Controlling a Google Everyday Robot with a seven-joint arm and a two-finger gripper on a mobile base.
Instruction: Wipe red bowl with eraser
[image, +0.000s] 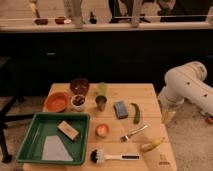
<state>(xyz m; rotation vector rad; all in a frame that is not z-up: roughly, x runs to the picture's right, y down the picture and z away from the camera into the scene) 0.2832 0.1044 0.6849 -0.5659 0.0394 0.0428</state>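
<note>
Camera view: the red bowl (56, 101) is seen at ten o'clock on the surface (147, 95), with a maroon bowl (79, 85) at its one o'clock and a small white bowl (78, 102) just beside it at three o'clock. The eraser (68, 130) is found lying in the green tray (27, 141) at eight o'clock, a grey sheet (54, 149) at its seven o'clock. The gripper (167, 116) is held off the surface's three o'clock edge, jaws released, nothing grasped.
</note>
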